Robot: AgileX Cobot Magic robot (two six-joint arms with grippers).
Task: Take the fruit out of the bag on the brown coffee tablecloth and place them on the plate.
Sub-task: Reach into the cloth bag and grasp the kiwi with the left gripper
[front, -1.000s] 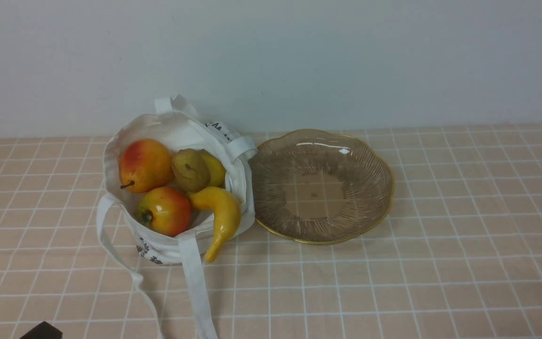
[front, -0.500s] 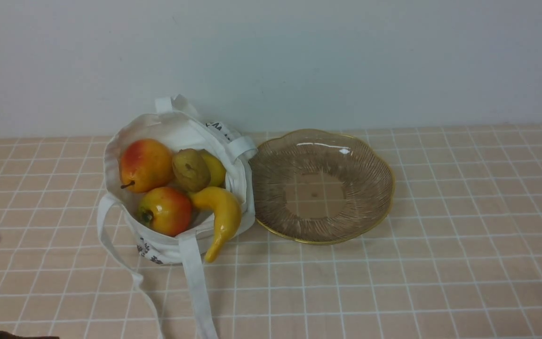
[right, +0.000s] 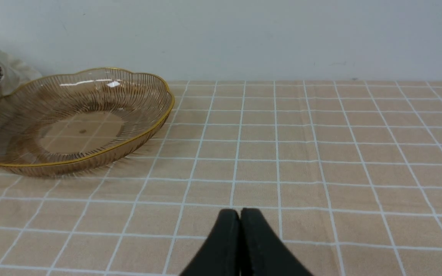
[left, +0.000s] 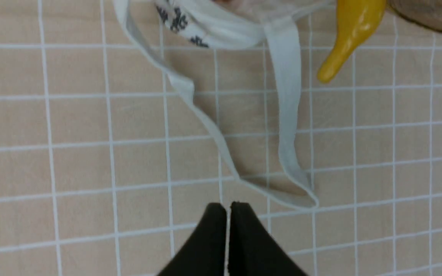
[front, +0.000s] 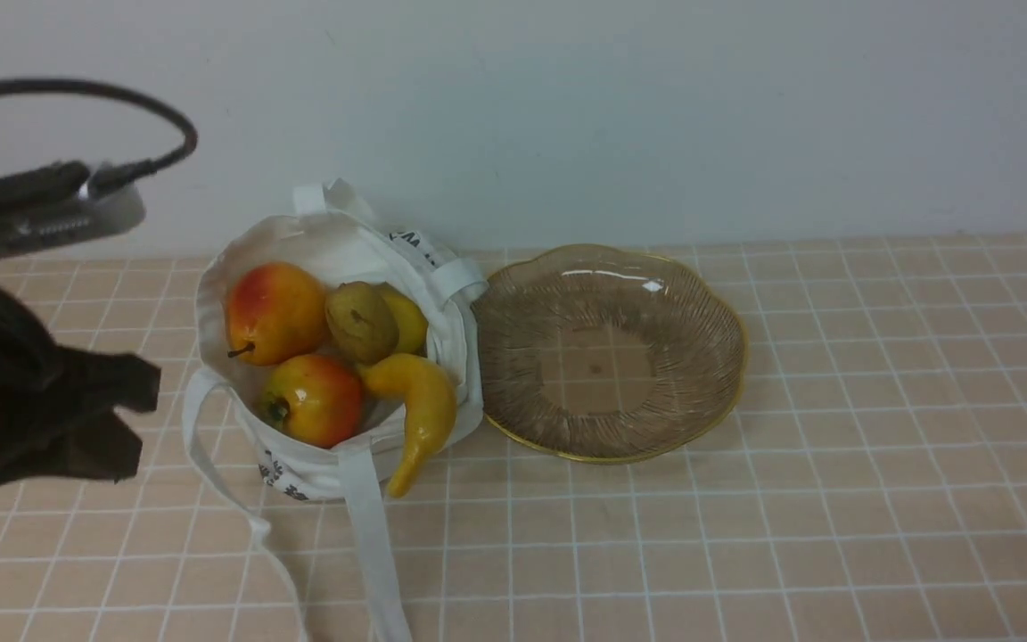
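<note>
Your left gripper (left: pixel 226 209) has its two black fingers pressed together with nothing between them. In the left wrist view its tips point at the looped end of a long white strap (left: pixel 288 115) lying flat on the brown coffee tablecloth (front: pixel 834 490), a peach-tan cloth with a grid of thin white lines. In the front view your left arm (front: pixel 32 401) is a dark, blurred shape at the left edge, beside the bag (front: pixel 335 250), with a black cable (front: pixel 121 94) arching above it. The small white cloth bag stands open near the pale wall (front: pixel 567 107), with black lettering on its side. All five fruits lie inside it. One red-yellow pear (front: pixel 275 312) sits at the back left and an apple (front: pixel 313 399) at the front. An olive-brown pear-like fruit (front: pixel 360 321) rests against a yellow lemon (front: pixel 408 321). A curved yellow squash (front: pixel 420 397) hangs its tip over the bag's front rim and down toward the cloth. The plate (front: pixel 732 357), a ribbed brownish glass dish with a scalloped gold rim, sits just to the right of the bag, and the two seem to touch. The cloth's grid shows through its clear centre. Your right gripper (right: pixel 240 212) likewise has its fingers together, holding nothing, and is aimed across bare cloth with the plate well apart from it.
</note>
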